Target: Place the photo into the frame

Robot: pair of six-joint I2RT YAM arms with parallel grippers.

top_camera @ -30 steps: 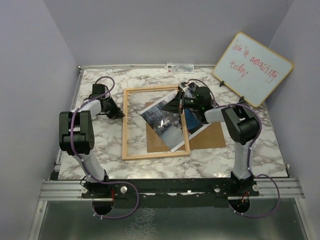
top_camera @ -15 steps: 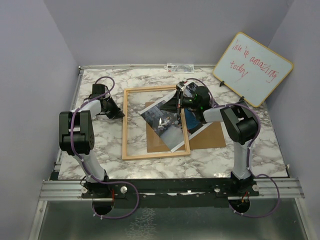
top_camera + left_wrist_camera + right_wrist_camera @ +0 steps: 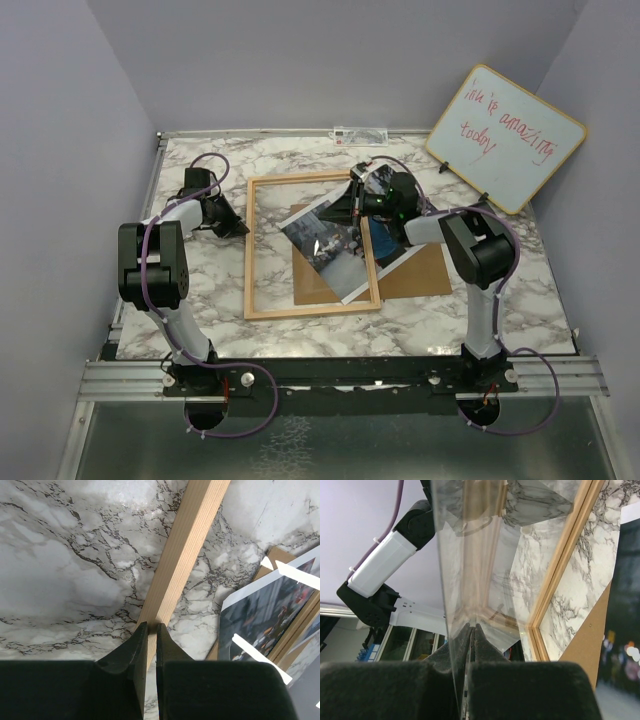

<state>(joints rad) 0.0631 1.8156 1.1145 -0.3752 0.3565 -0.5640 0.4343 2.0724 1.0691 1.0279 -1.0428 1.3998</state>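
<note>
photo [image 3: 328, 248] isn't in yet. it's lying flat and skewed on the brown backing board [image 3: 415, 275], mostly inside the frame [image 3: 249, 250] opening, with one end sticking out past the right rail, which looks like it crosses over the print. the frame itself lies flat on the marble table [image 3: 420, 320].

the right gripper [image 3: 471, 626] is clamped tight on the edge of the clear pane [image 3: 470, 555], and the pane is slanted over the frame's opening with its right side raised instead of lying in it. best guess is it's tipped up like that to open the frame so the print can go in behind it.

the left gripper [image 3: 151, 626] is over on the frame's left rail, jaws nearly together with only a slit between them, tips down on the wood. can't tell if it's pinching anything or just pressing. it's probably there to pin the frame so it doesn't slide or lift while the other arm levers the pane.

the catch: both arms are busy and the photo sits crooked, so one has to let go to square it up. the pane is thin, slick and held only by its edge, so it could slip.
</note>
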